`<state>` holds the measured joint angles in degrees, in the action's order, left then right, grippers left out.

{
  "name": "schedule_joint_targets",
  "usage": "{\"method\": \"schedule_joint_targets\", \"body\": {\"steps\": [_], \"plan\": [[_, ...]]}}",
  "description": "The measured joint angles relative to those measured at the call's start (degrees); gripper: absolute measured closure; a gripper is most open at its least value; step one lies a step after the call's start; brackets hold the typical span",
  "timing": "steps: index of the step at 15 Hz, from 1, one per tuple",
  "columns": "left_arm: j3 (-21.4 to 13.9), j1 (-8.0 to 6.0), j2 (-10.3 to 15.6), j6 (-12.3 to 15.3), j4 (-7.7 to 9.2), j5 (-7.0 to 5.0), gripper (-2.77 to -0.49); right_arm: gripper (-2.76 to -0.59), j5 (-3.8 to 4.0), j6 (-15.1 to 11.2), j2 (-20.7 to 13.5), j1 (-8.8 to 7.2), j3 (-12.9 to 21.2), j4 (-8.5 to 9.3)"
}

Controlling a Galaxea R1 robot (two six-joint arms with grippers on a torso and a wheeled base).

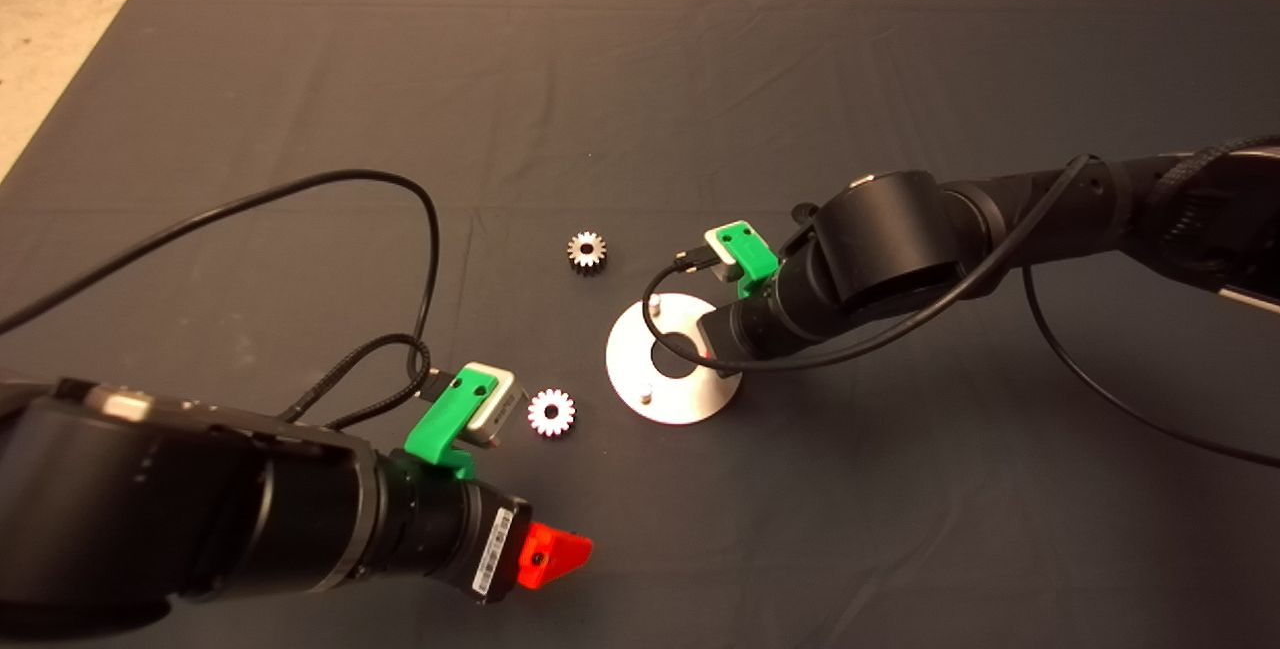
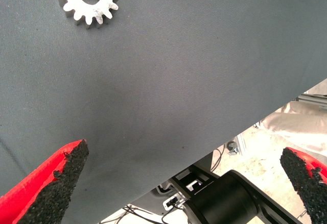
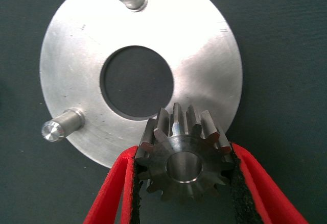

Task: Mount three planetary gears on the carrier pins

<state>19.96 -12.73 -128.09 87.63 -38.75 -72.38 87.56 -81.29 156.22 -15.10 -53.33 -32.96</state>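
Planetary gears: head view shows two loose on the mat point(image 1: 300, 49), one point(image 1: 587, 252) beyond the disc point(image 1: 680, 399), one point(image 1: 551, 412) just left of it. Left end effector point(image 2: 184, 183) spread wide, empty. Right end effector point(image 3: 184, 183) clamps third gear point(image 3: 184, 155) over disc edge, probably above the hidden pin; two carrier pins point(image 3: 61, 126) bare.

Two gears point(image 1: 587, 253) point(image 1: 551, 413) lie on the mat point(image 1: 300, 79), left of the disc point(image 1: 635, 369).
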Motion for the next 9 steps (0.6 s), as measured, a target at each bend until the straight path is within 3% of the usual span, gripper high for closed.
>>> {"method": "schedule_joint_targets", "body": {"steps": [1,9], "plan": [[0.0,0.0,0.0,0.0,0.0,0.0,-2.75,-0.95,-0.32,0.0,0.2,0.01,0.0,0.0],[0.0,0.0,0.0,0.0,0.0,-0.02,-2.75,-0.95,0.17,0.01,-0.15,0.0,-0.05,0.0]]}}
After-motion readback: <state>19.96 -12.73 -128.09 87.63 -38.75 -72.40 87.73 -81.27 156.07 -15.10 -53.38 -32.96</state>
